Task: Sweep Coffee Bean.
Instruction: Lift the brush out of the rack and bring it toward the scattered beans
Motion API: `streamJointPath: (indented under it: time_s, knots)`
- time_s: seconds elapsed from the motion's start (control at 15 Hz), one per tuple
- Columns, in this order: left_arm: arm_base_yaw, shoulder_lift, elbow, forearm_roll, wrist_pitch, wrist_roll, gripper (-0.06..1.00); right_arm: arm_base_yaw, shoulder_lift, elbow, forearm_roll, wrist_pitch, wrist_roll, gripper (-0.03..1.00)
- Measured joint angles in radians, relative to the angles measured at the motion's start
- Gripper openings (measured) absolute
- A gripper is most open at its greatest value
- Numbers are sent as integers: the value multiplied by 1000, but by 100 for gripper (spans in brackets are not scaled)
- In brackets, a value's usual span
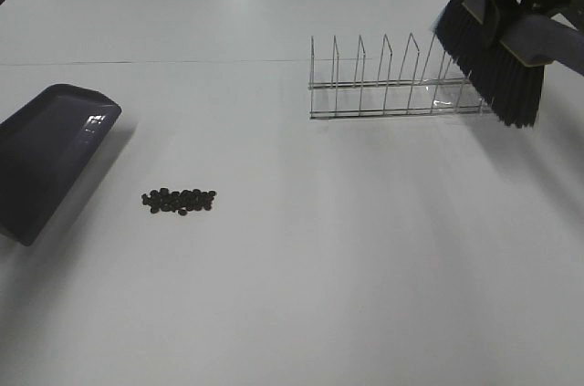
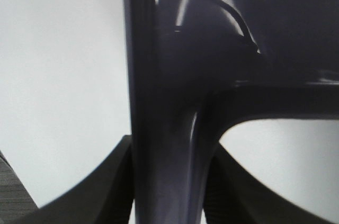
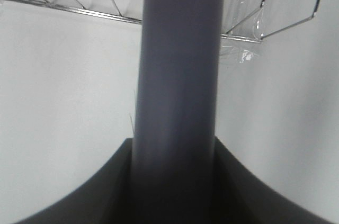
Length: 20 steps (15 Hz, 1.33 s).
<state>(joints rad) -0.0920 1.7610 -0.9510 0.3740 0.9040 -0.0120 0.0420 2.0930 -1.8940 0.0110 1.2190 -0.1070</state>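
Coffee bean cluster (image 1: 180, 201) lies on the white worktop (image 1: 365, 295), fairly near the left claw (image 2: 168, 195) and well apart from the right claw (image 3: 174, 181). The left claw is clamped tight on the handle of the dark purple dustpan (image 1: 46, 153), whose long edge is turned toward the beans, apparently ready to catch them. The right claw is closed around the handle of the brush (image 1: 497, 62), with its bristles pointing down by the wire rack (image 1: 392, 85) just ahead of it. The brush likely needs to come down to the right of the beans before it can push them toward the pan.
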Motion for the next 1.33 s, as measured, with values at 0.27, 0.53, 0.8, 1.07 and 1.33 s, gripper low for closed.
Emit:
streamJointPath:
  time_s: [0.27, 0.53, 0.8, 1.07, 1.33]
  knots:
    - [0, 0, 0, 65, 7, -29, 33, 4, -100, 66, 0, -1, 45, 30]
    - [-10, 21, 0, 122, -7, -80, 33, 5, -327, 412, 4, -63, 86, 30]
    - [-107, 91, -12, 158, -8, -133, 33, 37, -371, 600, -30, -145, 142, 30]
    - [-181, 180, -57, 158, 19, -194, 33, 243, -350, 620, -233, -206, 308, 30]
    - [-252, 199, -57, 155, 18, -213, 33, 364, -278, 620, -275, -245, 353, 30]
